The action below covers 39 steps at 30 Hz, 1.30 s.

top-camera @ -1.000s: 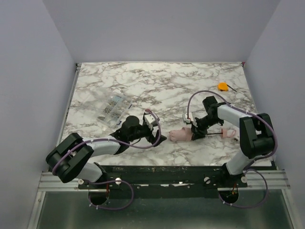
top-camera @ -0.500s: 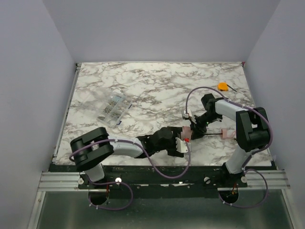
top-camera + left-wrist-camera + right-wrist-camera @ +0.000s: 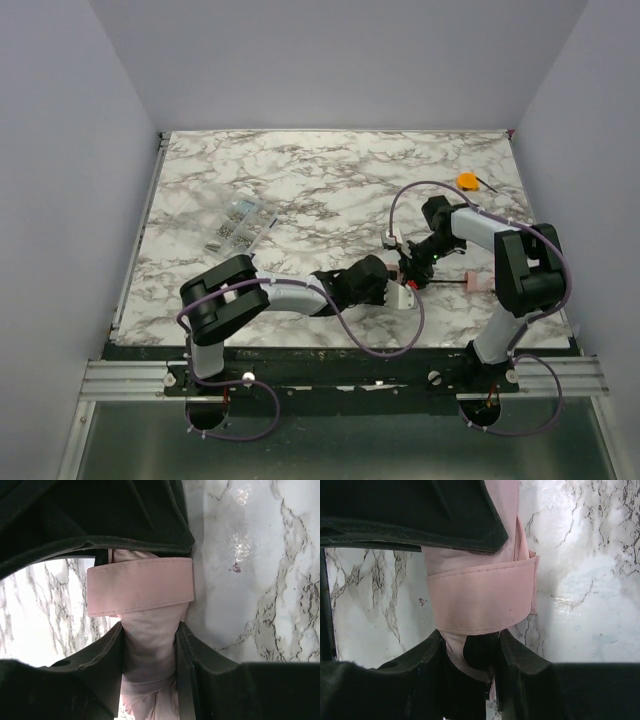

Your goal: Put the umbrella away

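The pale pink umbrella lies folded on the marble table near the front right. Its slim shaft [image 3: 450, 283] and small handle [image 3: 478, 283] stick out to the right. The canopy [image 3: 150, 645] is squeezed between my left gripper's [image 3: 150, 647] jaws just below the pink strap [image 3: 140, 585]. My right gripper [image 3: 470, 655] is shut on the bundle from the opposite side, below the same strap [image 3: 480, 600]. In the top view the left gripper [image 3: 392, 285] and right gripper [image 3: 408, 268] meet over the canopy and hide most of it.
A clear packet of small metal parts [image 3: 237, 228] lies at the left middle of the table. A small orange object [image 3: 467, 181] sits at the back right. The left arm stretches across the front of the table [image 3: 330, 190].
My left arm has swung right across the front of the table, and its wide-open jaws have closed on the canopy. The right gripper has kept its hold, nearly still.
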{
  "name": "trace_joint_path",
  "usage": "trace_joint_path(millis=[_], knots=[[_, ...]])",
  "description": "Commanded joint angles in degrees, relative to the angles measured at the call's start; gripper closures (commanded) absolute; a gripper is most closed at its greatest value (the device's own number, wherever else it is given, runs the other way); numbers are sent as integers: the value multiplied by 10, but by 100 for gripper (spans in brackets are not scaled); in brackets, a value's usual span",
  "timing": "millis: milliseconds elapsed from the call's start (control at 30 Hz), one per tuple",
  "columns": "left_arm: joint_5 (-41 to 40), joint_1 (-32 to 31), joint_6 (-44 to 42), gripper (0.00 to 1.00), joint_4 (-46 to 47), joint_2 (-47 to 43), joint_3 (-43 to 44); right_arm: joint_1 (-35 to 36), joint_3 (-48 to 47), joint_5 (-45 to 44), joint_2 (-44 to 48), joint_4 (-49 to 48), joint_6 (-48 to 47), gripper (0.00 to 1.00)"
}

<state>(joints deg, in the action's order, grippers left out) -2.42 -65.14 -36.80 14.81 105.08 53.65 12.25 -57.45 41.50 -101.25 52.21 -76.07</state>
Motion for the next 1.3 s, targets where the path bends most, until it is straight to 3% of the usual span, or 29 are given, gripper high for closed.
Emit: trace_joint_path(millis=[0,33,133,333,400,567,633,900,1100,1267], knots=[[111,26,84,85,-131,43,2,0,19,-66,-30,23,32,59],[129,37,100,86,-142,44,-1,-3,15,-52,-17,18,38,47],[195,66,147,88,-186,57,0,-18,-3,-20,33,-6,59,26],[276,99,191,88,-238,102,7,-88,-43,44,109,-66,74,8],[298,108,200,88,-250,117,14,-108,-46,65,132,-71,48,7],[366,141,217,89,-296,162,51,-115,19,137,203,11,-215,0],[388,153,222,89,-317,180,71,-109,56,150,221,14,-277,0],[452,183,239,89,-401,242,138,-88,123,74,213,-61,-299,0],[499,191,246,89,-448,283,188,-57,182,28,214,-169,-257,1],[524,195,255,89,-475,307,215,-36,204,-2,197,-208,-230,8]])
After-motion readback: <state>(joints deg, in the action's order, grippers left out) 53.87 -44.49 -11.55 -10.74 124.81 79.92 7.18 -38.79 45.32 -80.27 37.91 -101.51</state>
